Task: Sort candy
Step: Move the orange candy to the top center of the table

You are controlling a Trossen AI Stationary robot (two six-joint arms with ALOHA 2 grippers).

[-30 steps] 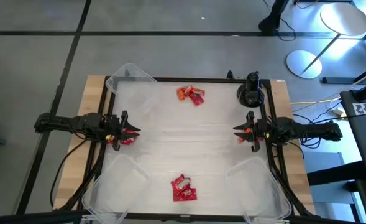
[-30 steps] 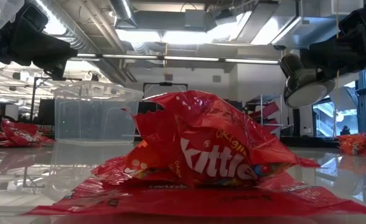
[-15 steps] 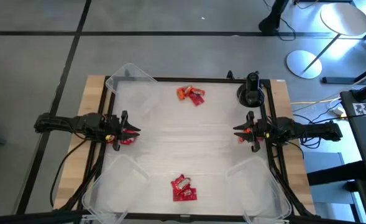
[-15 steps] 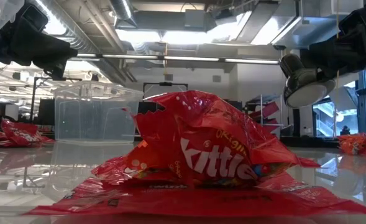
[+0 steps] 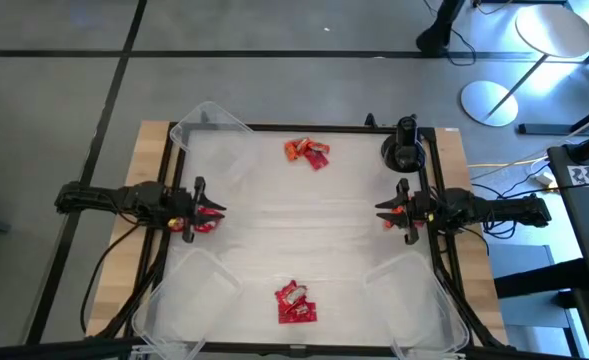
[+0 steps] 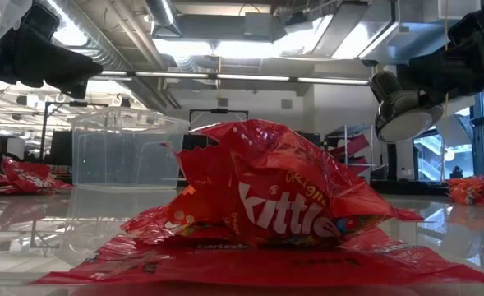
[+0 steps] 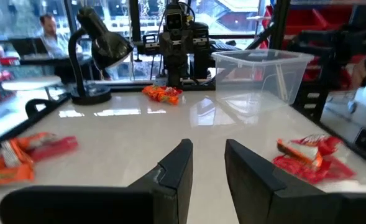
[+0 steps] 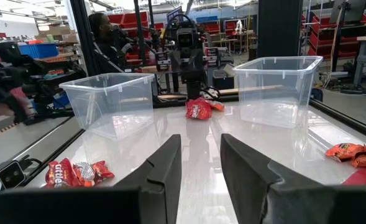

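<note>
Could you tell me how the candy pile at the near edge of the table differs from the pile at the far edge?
The near pile is mostly red, with one packet showing a white mark; the far pile mixes orange pieces with red. The near pile looks larger and is stacked, while the far pile is smaller and spread sideways. The near pile lies between two clear bins; the far pile sits beside only one. Both are wrapped sweets lying loose on the white tabletop, outside any bin.

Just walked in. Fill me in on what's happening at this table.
A two-armed robot is set up to sort candy, but neither arm holds anything. The left end effector hovers over a red packet at the table's left edge; the right end effector waits at the right edge, open and empty. Candy piles lie at the far middle and near middle, with clear bins at the corners.
</note>
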